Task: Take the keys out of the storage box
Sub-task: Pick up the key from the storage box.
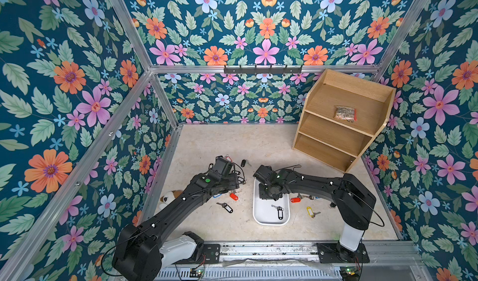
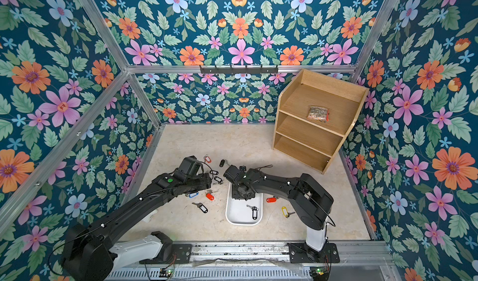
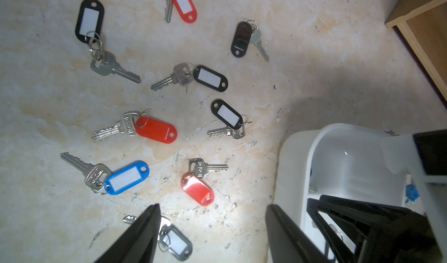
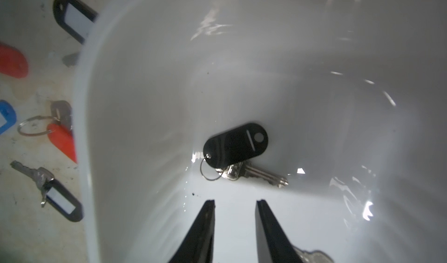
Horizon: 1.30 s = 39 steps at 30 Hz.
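Note:
The white storage box (image 1: 258, 216) (image 2: 229, 216) lies on the floor between my arms. One of the keys, with a black tag (image 4: 235, 144) (image 1: 278, 211), rests inside it. A second bit of key metal (image 4: 312, 258) shows beside one right finger. My right gripper (image 4: 235, 201) is down in the box, open, with nothing between its fingers, a short way from the black-tagged key. My left gripper (image 3: 212, 206) hangs open over the floor just left of the box rim (image 3: 290, 157). Several keys lie there, among them a red-tagged one (image 3: 197, 189) and a blue-tagged one (image 3: 127, 177).
More keys lie right of the box: a red tag (image 1: 295, 200) and a yellow tag (image 1: 309, 211). A wooden shelf unit (image 1: 341, 122) stands at the back right with a clear bag (image 1: 345, 113) on it. A plush toy (image 1: 168, 198) sits by the left arm.

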Available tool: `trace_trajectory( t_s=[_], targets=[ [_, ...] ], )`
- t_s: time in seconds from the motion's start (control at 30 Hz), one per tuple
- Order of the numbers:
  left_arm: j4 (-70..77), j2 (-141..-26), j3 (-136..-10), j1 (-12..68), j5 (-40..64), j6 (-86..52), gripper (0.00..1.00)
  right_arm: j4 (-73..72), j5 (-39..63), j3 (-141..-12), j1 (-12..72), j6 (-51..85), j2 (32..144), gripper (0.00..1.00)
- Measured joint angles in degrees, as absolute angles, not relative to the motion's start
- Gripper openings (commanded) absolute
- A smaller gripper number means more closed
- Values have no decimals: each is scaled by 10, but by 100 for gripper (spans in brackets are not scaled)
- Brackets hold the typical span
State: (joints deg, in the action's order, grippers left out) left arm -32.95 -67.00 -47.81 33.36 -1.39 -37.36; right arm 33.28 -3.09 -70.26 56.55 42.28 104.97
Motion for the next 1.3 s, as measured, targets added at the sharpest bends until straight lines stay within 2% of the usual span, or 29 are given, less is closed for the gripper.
trace_trajectory(
  t_s=[0.13, 0.27, 0.8, 1.07, 1.3],
  targets=[
    [-329, -671, -478, 334, -14, -374, 75, 339, -34, -722, 577, 411, 1064, 48],
    [-329, -671, -475, 334, -14, -374, 75, 352, -43, -740, 585, 406, 1080, 49],
    [-326, -672, -469, 334, -14, -374, 75, 399, -78, -789, 587, 379, 1130, 40],
    [-326, -674, -467, 334, -14, -374, 75, 406, -85, -802, 587, 376, 1143, 32],
    [-325, -677, -467, 334, -13, -374, 75, 414, -91, -823, 587, 372, 1156, 30]
  ],
)
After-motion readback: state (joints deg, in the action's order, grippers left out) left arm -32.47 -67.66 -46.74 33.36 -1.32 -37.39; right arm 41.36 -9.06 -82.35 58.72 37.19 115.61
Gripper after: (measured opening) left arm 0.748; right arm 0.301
